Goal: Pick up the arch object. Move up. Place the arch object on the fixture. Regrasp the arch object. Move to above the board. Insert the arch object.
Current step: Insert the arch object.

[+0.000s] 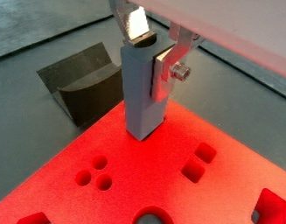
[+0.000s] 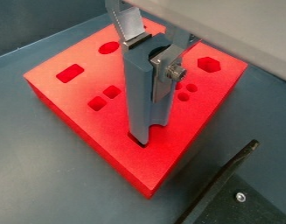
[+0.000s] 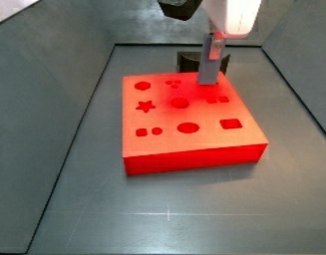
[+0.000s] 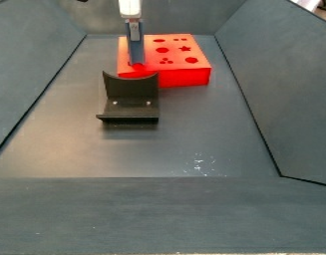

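The arch object is a slim blue-grey block, held upright between the silver fingers of my gripper, which is shut on its upper part. Its lower end touches the red board near the corner closest to the fixture, where a dark slot edge shows around its foot. In the other wrist view the arch object stands in the gripper over the board. In both side views the arch object stands at the board's edge, next to the fixture.
The board carries darker recesses: a star, circles and a rectangle. Grey sloping walls surround the dark floor. A dark edge of the fixture lies beside the board.
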Available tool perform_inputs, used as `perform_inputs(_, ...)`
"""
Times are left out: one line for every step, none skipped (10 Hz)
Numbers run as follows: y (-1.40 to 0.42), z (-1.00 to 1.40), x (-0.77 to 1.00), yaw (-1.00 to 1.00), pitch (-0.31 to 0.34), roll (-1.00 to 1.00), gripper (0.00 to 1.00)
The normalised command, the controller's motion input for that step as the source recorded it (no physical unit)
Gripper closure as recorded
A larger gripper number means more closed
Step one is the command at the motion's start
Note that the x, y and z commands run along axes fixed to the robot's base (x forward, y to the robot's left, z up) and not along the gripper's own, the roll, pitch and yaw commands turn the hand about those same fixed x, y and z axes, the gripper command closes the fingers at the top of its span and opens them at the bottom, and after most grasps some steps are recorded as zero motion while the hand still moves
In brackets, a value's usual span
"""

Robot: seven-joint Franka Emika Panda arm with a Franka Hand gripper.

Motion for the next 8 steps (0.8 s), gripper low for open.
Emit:
perform_inputs(0.0,-0.37,0.1,0.02,-0.02,-0.02,1.0)
perform_inputs(0.0,-0.43,0.18,0.18,0.0,0.0,1.0)
perform_inputs(0.0,-0.35,0.13,0.16,0.0,0.0,1.0)
perform_inputs(0.0,-0.2,0.06,0.05,0.0,-0.01,1.0)
perform_inputs(0.0,-0.07,0.0,0.0,-0.01,-0.06,1.0)
perform_inputs(0.0,-0.04,0.0,0.0,-0.01,-0.06,1.0)
perform_inputs(0.01,-0.41,0.0,0.0,-0.041,0.04,1.0)
perform_inputs(0.06,-0.58,0.0,0.0,-0.061,0.16,1.0)
